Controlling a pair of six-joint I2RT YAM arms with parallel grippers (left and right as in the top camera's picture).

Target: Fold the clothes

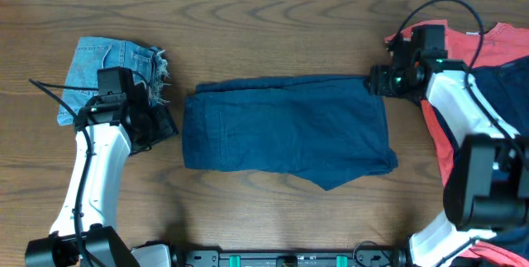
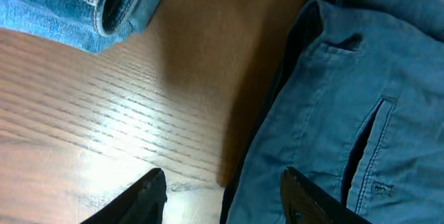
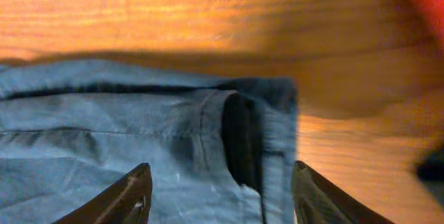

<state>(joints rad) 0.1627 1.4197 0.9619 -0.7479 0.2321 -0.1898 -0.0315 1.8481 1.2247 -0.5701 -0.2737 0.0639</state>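
Note:
Dark blue shorts lie folded flat in the middle of the table. My left gripper is open and empty just left of their left edge; the left wrist view shows that edge between the open fingers. My right gripper is open at the shorts' top right corner; the right wrist view shows the folded corner between its fingers. A folded light denim garment lies at the far left, and shows in the left wrist view.
A red garment and a dark navy one are piled at the right edge, under my right arm. Bare wood table lies behind and in front of the shorts.

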